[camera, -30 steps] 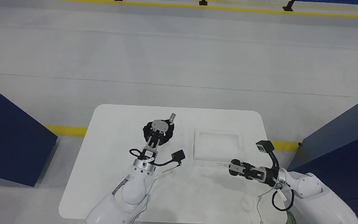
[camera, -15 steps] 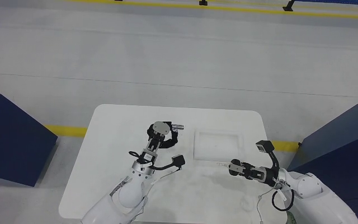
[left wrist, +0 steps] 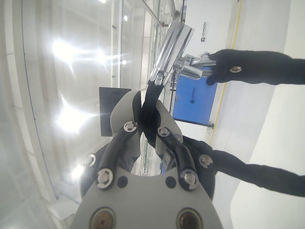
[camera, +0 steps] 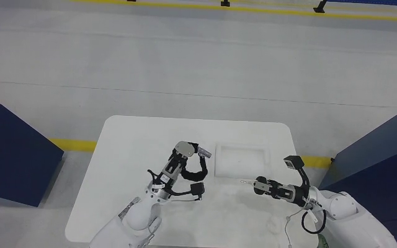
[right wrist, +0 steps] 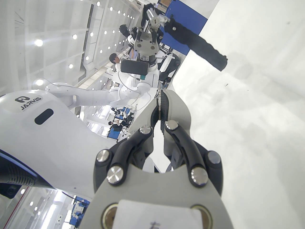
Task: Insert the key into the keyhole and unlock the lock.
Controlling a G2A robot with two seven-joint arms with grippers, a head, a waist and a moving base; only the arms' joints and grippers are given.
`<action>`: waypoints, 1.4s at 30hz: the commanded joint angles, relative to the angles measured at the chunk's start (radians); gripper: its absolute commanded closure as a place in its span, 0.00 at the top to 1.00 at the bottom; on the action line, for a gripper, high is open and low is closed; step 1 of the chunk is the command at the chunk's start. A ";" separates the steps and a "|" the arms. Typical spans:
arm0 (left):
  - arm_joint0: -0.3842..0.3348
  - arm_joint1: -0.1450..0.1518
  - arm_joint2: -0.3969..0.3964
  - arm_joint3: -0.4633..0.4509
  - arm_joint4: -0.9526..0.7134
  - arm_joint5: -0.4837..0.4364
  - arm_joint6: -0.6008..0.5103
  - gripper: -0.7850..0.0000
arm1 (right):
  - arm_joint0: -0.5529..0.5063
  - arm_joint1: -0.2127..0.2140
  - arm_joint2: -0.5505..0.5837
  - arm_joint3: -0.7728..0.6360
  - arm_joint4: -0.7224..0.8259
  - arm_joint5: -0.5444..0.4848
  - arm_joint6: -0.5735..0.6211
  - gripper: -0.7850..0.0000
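My left gripper (left wrist: 149, 110) is shut on the black sleeved cable (left wrist: 250, 168) of a cable lock. The silver lock cylinder (left wrist: 172, 48) sticks out just past the fingers, and the cable's other end (left wrist: 228, 70) plugs into its side. From above, that gripper (camera: 184, 150) holds the lock (camera: 201, 150) over the table's middle, with the cable (camera: 203, 166) looping below. My right gripper (camera: 255, 184) sits to the right, shut on a thin key (camera: 246, 181) that points at the lock. In the right wrist view the key's edge (right wrist: 159, 101) shows between the shut fingers, and the keyhole (right wrist: 156, 20) faces this way.
A shallow white tray (camera: 240, 160) lies on the white table (camera: 124, 155) between the two grippers, slightly farther back. Dark blue panels (camera: 25, 161) stand off both sides of the table.
My left arm has swung right and turned, carrying the lock from the table's middle towards the tray, so the cylinder now points right. The right arm has stayed still.
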 commanded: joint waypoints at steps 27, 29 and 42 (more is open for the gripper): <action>0.085 -0.036 -0.009 -0.076 -0.265 -0.107 0.084 0.00 | 0.000 0.000 0.000 0.000 0.000 0.000 0.000 0.00; 0.085 -0.036 -0.009 -0.076 -0.265 -0.107 0.084 0.00 | 0.000 0.000 0.000 0.000 0.000 0.000 0.000 0.00; 0.223 -0.052 0.008 -0.204 -0.205 -0.236 -0.166 0.00 | 0.000 0.000 0.000 0.000 0.000 0.000 0.000 0.00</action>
